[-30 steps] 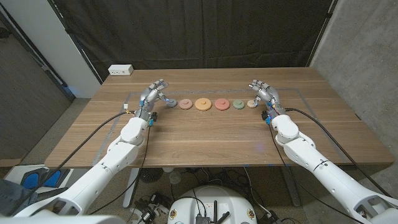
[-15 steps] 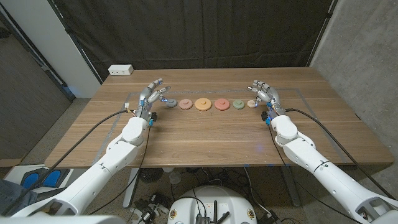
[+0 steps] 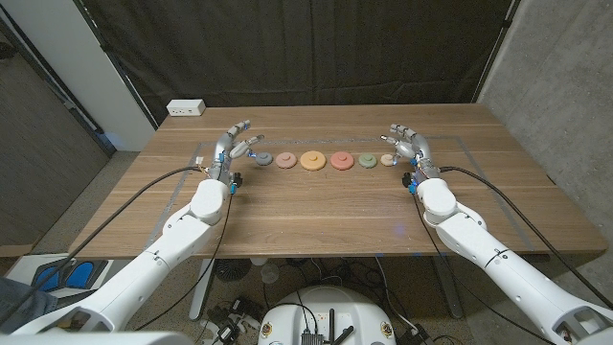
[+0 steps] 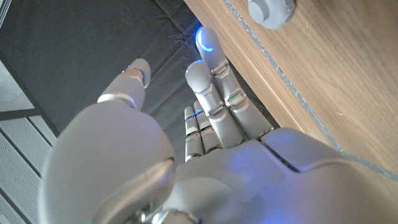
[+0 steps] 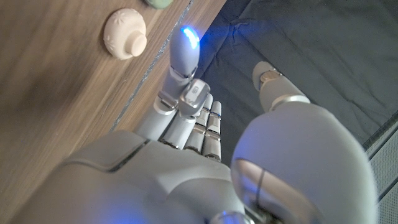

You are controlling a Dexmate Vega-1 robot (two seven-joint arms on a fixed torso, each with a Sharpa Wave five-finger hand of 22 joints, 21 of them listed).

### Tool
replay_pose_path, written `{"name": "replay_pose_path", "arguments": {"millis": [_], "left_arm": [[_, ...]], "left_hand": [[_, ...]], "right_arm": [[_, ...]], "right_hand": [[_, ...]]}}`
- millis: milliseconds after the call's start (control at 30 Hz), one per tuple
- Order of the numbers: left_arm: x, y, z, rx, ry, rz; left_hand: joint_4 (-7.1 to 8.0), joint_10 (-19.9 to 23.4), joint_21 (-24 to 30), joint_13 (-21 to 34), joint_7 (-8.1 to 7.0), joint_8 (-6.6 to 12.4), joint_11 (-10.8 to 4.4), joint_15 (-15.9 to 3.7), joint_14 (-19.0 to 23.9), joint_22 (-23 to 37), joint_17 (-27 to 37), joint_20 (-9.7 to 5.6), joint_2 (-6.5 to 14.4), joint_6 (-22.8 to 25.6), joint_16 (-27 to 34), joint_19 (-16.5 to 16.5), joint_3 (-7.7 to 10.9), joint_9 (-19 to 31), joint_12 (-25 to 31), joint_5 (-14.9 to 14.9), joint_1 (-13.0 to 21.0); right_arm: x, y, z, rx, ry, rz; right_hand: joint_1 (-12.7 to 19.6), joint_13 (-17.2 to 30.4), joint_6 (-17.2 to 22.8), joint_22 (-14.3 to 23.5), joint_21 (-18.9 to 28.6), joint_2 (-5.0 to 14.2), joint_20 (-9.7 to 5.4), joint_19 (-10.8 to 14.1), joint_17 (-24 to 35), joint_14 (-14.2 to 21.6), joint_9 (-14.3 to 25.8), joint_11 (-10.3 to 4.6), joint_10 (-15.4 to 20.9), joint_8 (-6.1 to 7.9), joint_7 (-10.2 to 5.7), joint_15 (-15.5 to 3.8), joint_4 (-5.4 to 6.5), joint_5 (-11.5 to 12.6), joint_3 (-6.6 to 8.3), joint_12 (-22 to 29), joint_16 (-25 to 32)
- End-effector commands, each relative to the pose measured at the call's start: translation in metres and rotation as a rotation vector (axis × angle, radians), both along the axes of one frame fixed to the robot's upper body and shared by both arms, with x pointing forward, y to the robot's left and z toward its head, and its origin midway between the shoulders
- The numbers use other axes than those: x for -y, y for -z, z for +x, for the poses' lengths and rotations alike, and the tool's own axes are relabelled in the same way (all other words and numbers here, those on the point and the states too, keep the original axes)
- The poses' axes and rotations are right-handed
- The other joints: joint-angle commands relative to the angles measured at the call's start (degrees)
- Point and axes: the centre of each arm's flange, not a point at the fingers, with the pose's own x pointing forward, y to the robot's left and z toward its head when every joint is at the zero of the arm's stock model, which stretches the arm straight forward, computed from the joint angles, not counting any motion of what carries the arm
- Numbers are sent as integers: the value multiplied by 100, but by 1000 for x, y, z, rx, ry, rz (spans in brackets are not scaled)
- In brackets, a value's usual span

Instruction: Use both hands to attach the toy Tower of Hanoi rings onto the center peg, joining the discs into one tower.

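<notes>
Several toy discs lie in a row across the table's far middle: grey (image 3: 261, 159), pink (image 3: 285, 160), orange (image 3: 311, 160), red (image 3: 342, 161), green (image 3: 368, 161) and cream (image 3: 388, 160). Each has a small knob on top. My left hand (image 3: 233, 146) stands just left of the grey disc (image 4: 270, 9), fingers stretched out and holding nothing. My right hand (image 3: 407, 144) stands just right of the cream disc (image 5: 126, 28), fingers also extended and apart. The green disc (image 5: 158, 2) peeks in beyond the cream one in the right wrist view.
A white power strip (image 3: 186, 108) lies at the table's far left corner. Tape lines (image 3: 460, 144) mark a rectangle on the wooden table (image 3: 316, 206). A black curtain hangs behind the table.
My left hand has turned slightly but stayed beside the grey disc. The right hand has barely shifted. The discs have not moved.
</notes>
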Motion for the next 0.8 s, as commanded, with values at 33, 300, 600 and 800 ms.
{"name": "replay_pose_path", "arguments": {"millis": [33,300,600,800], "left_arm": [[3,-6,-10,31,-116,101],[2,-8,-12,34,-150,142],[2,-9,-15,45,-205,193],[5,-10,-15,62,-236,214]], "left_hand": [[-1,68,64,17,-4,49,-3,1,76,4,11,-173,-5,63,69,60,-46,30,33,35,76],[21,70,119,40,-3,39,-10,0,54,-28,-16,-169,35,79,101,40,-161,31,26,46,112],[33,88,170,62,-14,38,-22,-1,35,-63,-51,-167,72,113,129,4,-271,33,24,57,148],[45,124,197,63,-16,39,-24,-1,24,-79,-83,-164,100,133,130,-10,-319,33,28,61,155]], "right_arm": [[-6,-3,-4,11,56,-77],[-11,-8,-6,23,89,-132],[-14,-11,-10,33,134,-185],[-15,-11,-14,48,166,-218]], "right_hand": [[53,9,40,-5,-11,-17,7,-29,-2,-53,17,6,-22,33,-40,-311,19,-8,46,-24,8],[60,-1,28,-22,-12,-9,8,-26,-6,-65,11,17,-42,22,-53,-310,25,-13,52,-45,0],[62,-10,40,-45,-15,9,10,-26,-9,-72,5,6,-21,22,-51,-310,36,-20,58,-48,-8],[54,-1,16,-64,-19,23,12,-32,-12,-79,0,-19,50,7,-32,-310,48,-26,61,-21,-15]]}}
